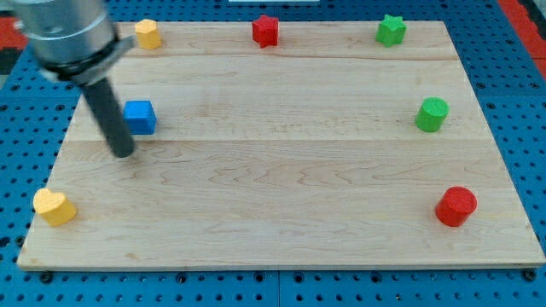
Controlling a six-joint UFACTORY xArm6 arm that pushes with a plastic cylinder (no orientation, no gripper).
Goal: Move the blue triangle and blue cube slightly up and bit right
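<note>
**Blue cube beside the rod, blue triangle not to be found**

Along the view's left side, your arm's grey housing (68,34) runs off the upper left corner, so its upper part is cut away, and it covers a stretch of the board's top left. You see only one blue block: the blue cube (140,117), just to the right of the dark rod (111,119). A blue triangle cannot be made out anywhere; whether it sits behind the rod or housing cannot be told. My tip (124,153) rests on the wooden board (281,196) just below and slightly left of the blue cube, close to it, though contact cannot be confirmed from this angle. The arm carries no hand at all, only the bare rod, so nothing is grasped.

No writing, brand or label is readable on any surface.

Around the edges you have a yellow block (148,34) at the top left, a red star (266,30) at the top centre, a green star (392,30) at the top right, a green cylinder (432,114) on the right, a red cylinder (455,206) at the lower right, and a yellow heart (55,207) at the lower left. All lie well apart from the blue cube. The board sits on a blue perforated base (512,111).
</note>
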